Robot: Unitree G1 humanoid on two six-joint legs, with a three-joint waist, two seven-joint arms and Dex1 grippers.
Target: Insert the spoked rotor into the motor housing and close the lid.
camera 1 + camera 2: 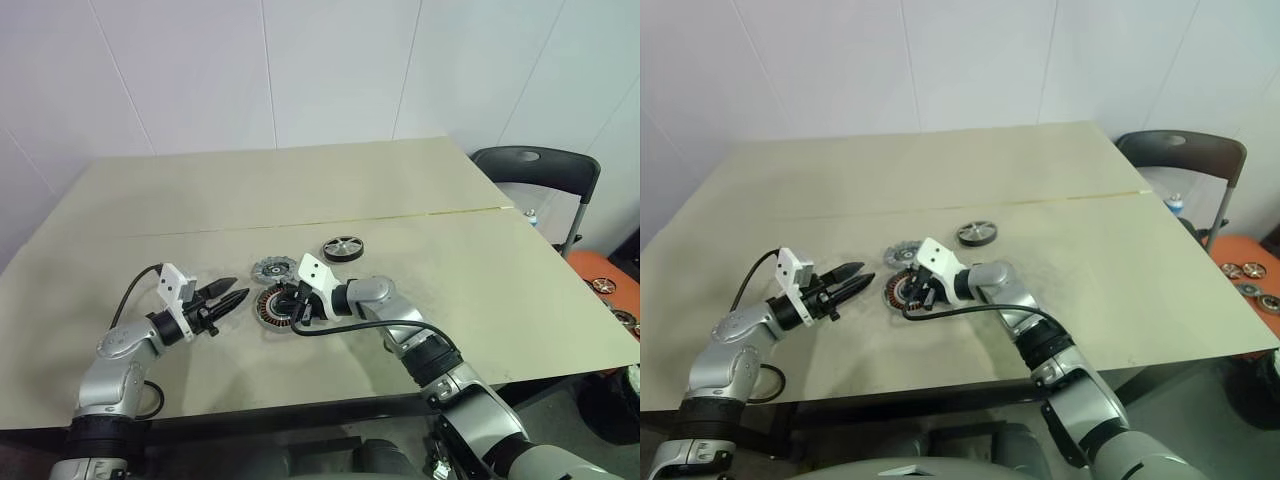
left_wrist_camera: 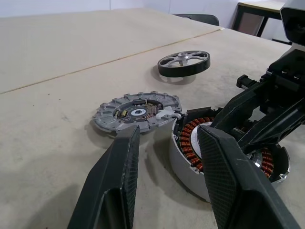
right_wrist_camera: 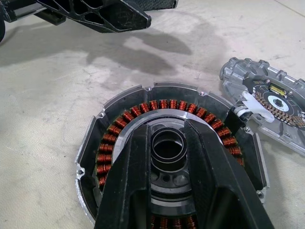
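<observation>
The motor housing (image 1: 268,306) lies flat on the table, its copper windings (image 3: 119,129) ringing a silver centre. My right gripper (image 3: 167,126) reaches into that centre, its two fingers closed against either side of the hub tube. The lid (image 1: 272,268), a grey disc with a notched rim, lies just behind the housing and touches its edge. Farther back right rests the spoked rotor (image 1: 342,247), black with silver spokes. My left gripper (image 1: 228,295) hovers left of the housing, open and empty, pointing at it.
The beige table (image 1: 450,280) has a seam line (image 1: 400,215) across its middle. A dark chair (image 1: 535,165) stands at the back right corner. An orange box (image 1: 605,285) with more disc parts sits on the floor to the right.
</observation>
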